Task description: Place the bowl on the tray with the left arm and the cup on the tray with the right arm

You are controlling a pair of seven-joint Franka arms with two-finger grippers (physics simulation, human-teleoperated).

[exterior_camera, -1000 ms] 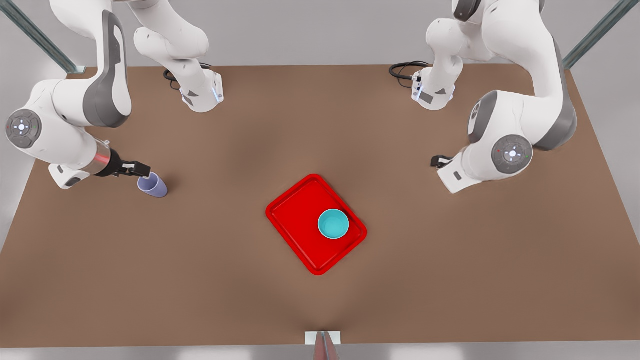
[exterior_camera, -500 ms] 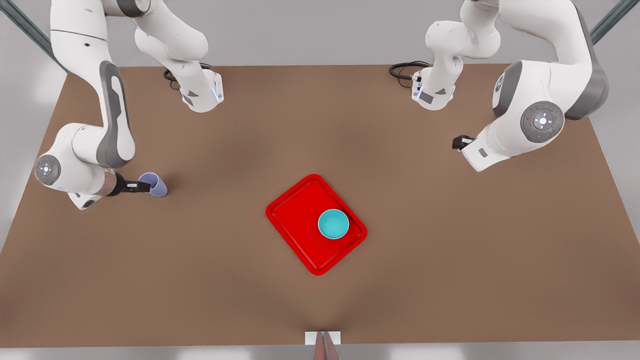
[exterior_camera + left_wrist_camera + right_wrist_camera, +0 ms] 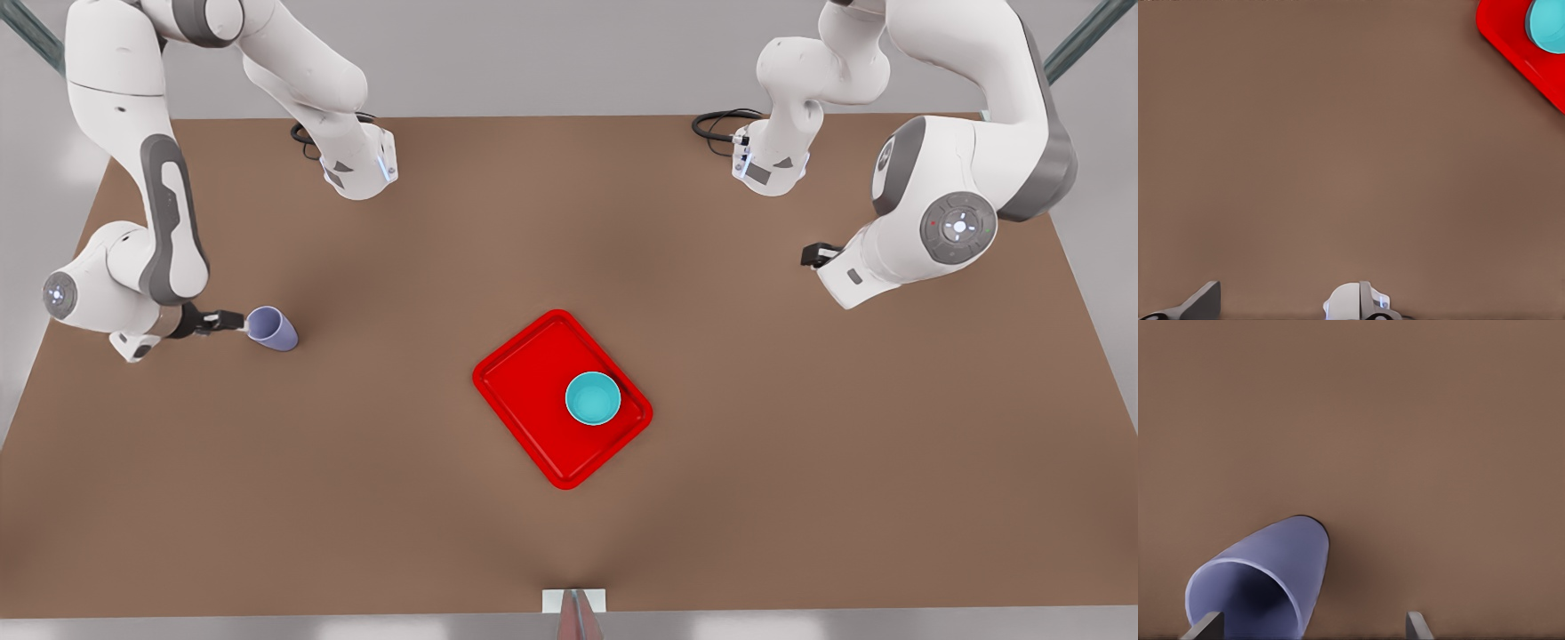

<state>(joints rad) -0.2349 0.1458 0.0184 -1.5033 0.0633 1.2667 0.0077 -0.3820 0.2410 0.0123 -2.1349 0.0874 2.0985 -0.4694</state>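
Matte brown counter [image 3: 373, 498] carries a glossy red rectangular tray [image 3: 524, 391] with rounded corners and a low rim. On it, near the corner toward the front view's right, sits the smooth round teal bowl [image 3: 593, 398]. Far off at the front view's left, the tapered lavender cup [image 3: 272, 328] stands upright, its rim beside the right end effector [image 3: 233, 322], whose fingers [image 3: 1205, 628] are spread, one at the rim. The left end effector [image 3: 813, 256] waits at the front view's right, fingers apart.
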